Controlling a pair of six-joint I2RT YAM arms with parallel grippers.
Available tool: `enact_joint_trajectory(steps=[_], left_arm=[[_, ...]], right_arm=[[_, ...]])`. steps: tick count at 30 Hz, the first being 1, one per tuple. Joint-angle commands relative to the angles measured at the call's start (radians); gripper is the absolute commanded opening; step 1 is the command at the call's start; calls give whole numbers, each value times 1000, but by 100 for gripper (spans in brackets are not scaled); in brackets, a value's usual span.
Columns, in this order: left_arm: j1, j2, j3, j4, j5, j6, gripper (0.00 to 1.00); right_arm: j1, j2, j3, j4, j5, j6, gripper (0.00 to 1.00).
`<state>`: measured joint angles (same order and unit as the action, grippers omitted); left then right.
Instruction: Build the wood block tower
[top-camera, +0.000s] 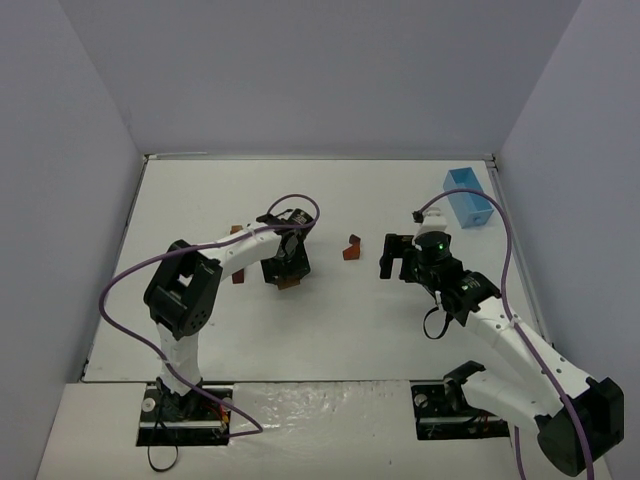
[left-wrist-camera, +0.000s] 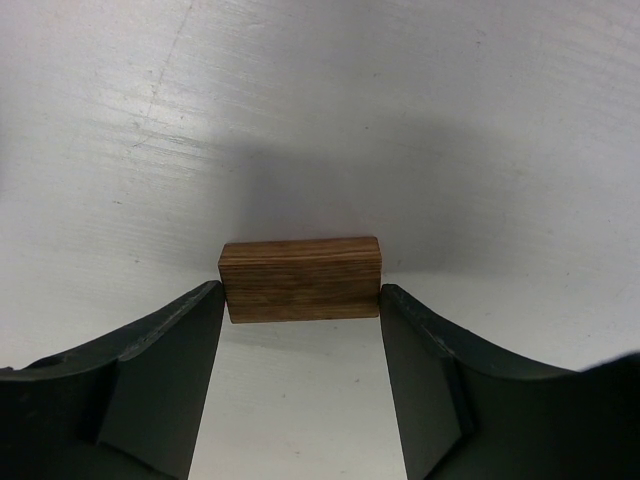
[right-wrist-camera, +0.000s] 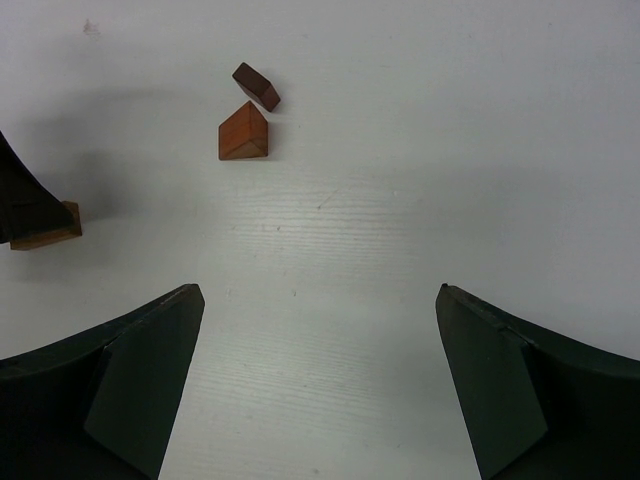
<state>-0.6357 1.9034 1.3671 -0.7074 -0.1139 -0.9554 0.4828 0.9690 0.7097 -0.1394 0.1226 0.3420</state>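
A brown wood block (left-wrist-camera: 300, 278) is held just above the white table, and my left gripper (left-wrist-camera: 302, 300) has both fingertips (left-wrist-camera: 205, 305) pressed against its two short ends. From above, that gripper (top-camera: 288, 272) points down over the block (top-camera: 290, 284) left of centre. My right gripper (top-camera: 395, 262) hangs open over bare table with nothing between its fingers (right-wrist-camera: 150, 340). Ahead of it lie a reddish-brown wedge (right-wrist-camera: 243, 133) and a small dark brown block (right-wrist-camera: 256, 86), close to each other. No wood block tower is in view.
A light blue box (top-camera: 468, 196) stands at the back right by the wall. Two more small reddish blocks (top-camera: 237, 230) (top-camera: 238, 277) peek out beside the left arm. Grey walls close off the table's left, back and right sides.
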Motion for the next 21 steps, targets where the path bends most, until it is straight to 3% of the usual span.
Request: enact_joint_trajectory(steps=[1, 14, 18, 21], left_arm=[[-7, -26, 1, -4, -22, -9, 59], [-7, -14, 5, -5, -18, -15, 56], [-7, -15, 4, -6, -12, -8, 36], [-7, -28, 2, -8, -15, 2, 2]], right_arm=[[-8, -25, -1, 38, -6, -3, 100], [-11, -49, -11, 37, -16, -8, 100], [-10, -53, -17, 38, -18, -6, 100], [-10, -54, -18, 38, -20, -8, 100]])
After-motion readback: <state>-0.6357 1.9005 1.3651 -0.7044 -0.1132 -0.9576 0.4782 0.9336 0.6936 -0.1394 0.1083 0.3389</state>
